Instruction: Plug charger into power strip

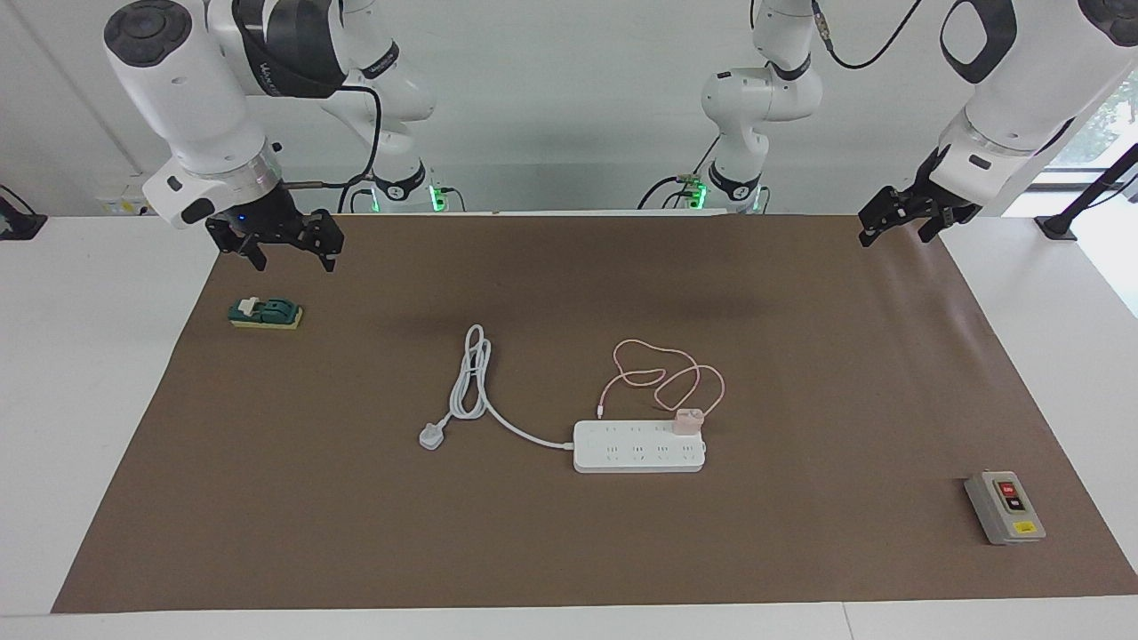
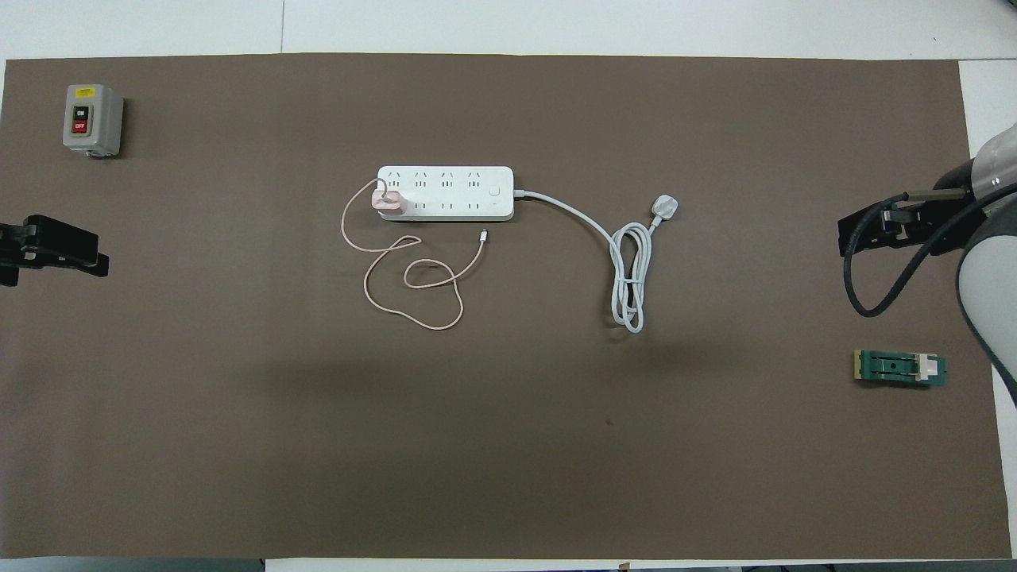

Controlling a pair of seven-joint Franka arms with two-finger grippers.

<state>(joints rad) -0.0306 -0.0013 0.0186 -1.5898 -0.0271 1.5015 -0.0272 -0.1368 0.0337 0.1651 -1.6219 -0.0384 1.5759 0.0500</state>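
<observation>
1. A brown paper-like mat covers most of the white table.
2. A grey box with red and black buttons sits at the left arm's end of the mat.
3. A small green block on a yellow base lies at the right arm's end.
</observation>
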